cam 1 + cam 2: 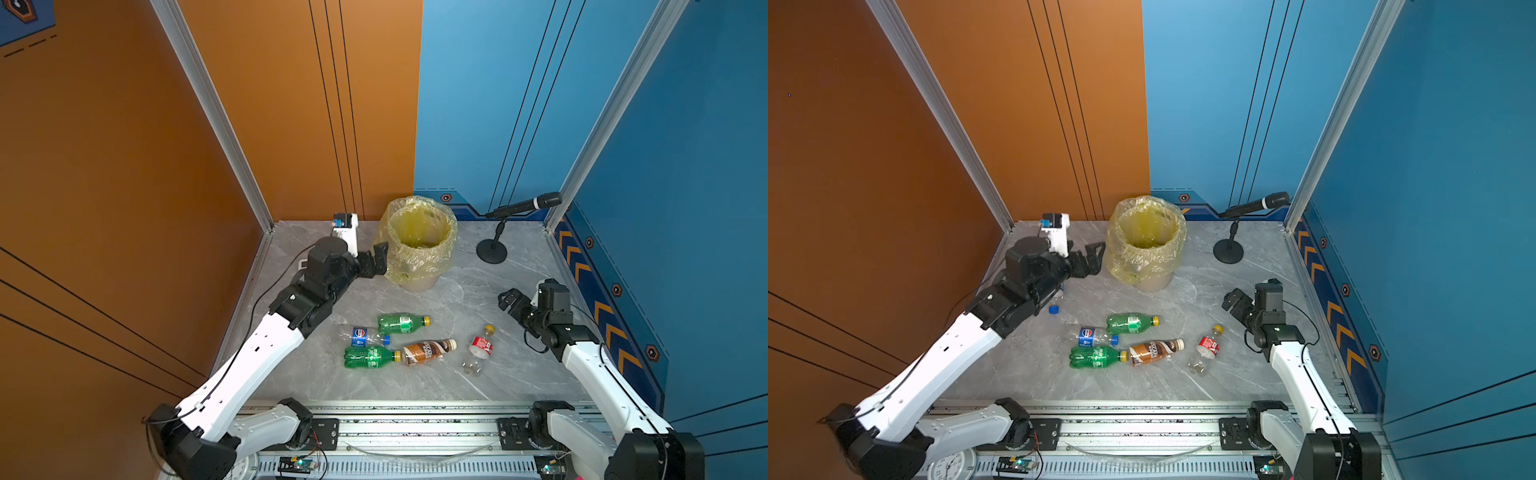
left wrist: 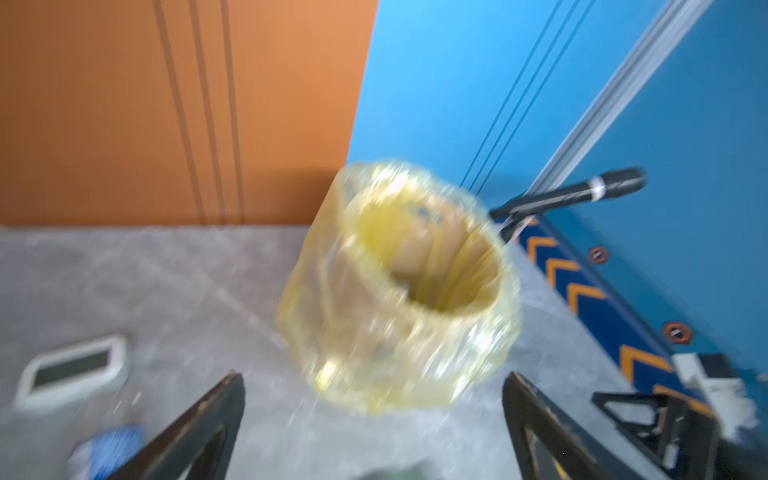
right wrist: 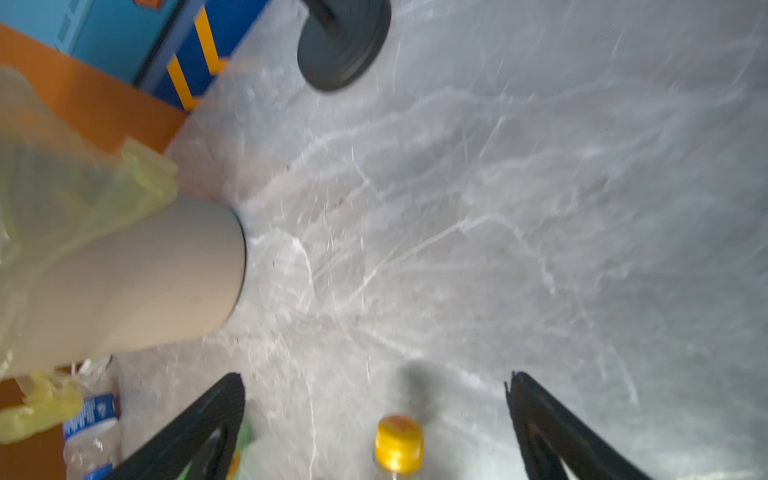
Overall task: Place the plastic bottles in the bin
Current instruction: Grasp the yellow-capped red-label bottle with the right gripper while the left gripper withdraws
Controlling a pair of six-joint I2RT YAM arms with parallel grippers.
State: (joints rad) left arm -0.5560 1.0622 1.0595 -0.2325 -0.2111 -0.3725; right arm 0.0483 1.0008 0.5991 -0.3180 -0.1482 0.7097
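We see the left gripper [image 1: 380, 259] spread and empty just beside the bin [image 1: 419, 282]; the right gripper [image 1: 509, 297] is spread too. Six plastic bottles [image 1: 401, 324] lie on the table [image 1: 457, 386]. A top view shows only the blue cap of a small water bottle [image 1: 1054, 308] under the left arm; the right wrist view shows its body near the bin's foot.

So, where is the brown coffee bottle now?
In both top views the brown coffee bottle lies mid-table, between the front green bottle and the red-label bottle.
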